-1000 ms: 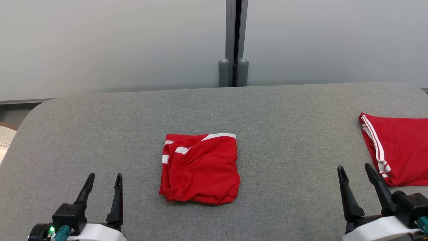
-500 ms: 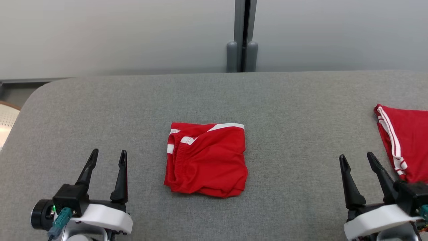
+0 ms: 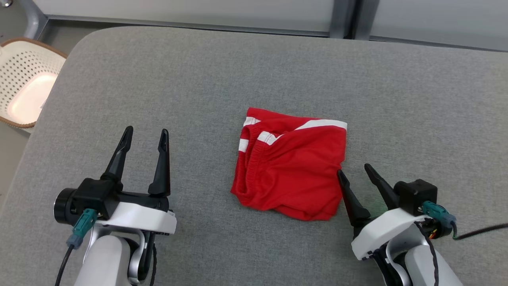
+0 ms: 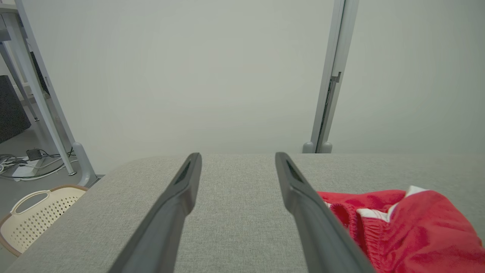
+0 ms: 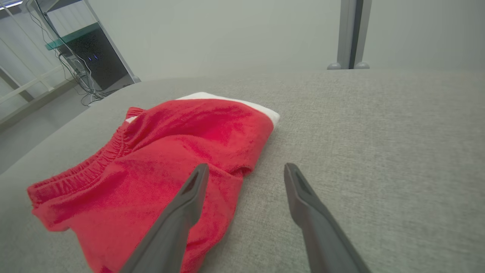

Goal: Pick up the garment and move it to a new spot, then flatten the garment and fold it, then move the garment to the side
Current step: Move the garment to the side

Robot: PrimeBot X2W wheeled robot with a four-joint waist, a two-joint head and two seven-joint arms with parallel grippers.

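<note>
Garment (image 3: 291, 167) centred on table (image 3: 158, 79) | right hand (image 3: 352, 168) open at its right edge

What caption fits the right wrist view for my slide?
Open right gripper poised at the edge of the folded red shorts on the grey table.

A grey fabric-covered table (image 3: 254, 71) with rounded corners fills the foreground. Behind it stand pale, evenly lit wall panels (image 4: 189, 76), joined by a grey metal post (image 4: 327, 94). On the grey floor (image 3: 8, 159) to the left sits a cream perforated basket (image 3: 24, 87), near tangled cables (image 4: 22, 167).
</note>
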